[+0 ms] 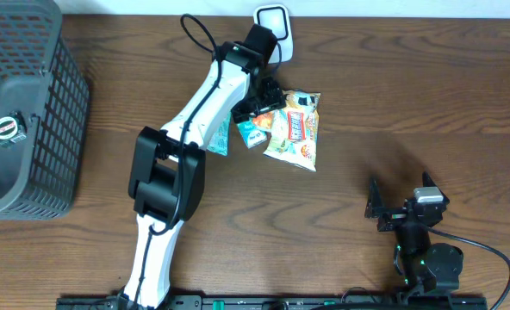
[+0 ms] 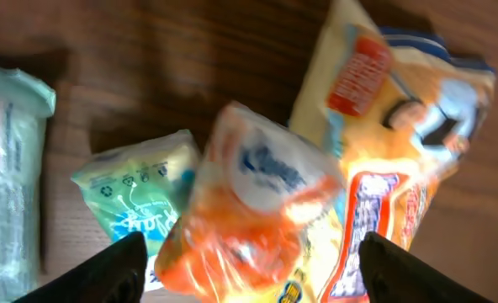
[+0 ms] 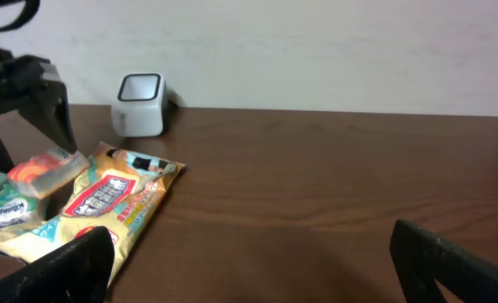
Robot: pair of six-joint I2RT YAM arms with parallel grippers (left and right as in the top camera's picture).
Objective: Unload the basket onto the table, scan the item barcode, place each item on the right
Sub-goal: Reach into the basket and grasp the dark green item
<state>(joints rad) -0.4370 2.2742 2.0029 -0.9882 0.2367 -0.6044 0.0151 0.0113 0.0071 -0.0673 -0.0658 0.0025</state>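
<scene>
Hovering with the left hand (image 2: pixel 251 265) spread over the orange packet (image 2: pixel 257 202), upper centre of the overhead frame, partly on the snack bag (image 1: pixel 300 136) below the scanner (image 1: pixel 272 24), right hand (image 3: pixel 251 252) spread and idle: apparently the release step, next calling for leaving the packet and moving the hand away.

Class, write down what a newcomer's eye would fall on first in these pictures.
The bright packets heaped in the middle stand out first, with the left hand open right above them. Next come the white scanner at the far edge and the dark basket on the left.
</scene>
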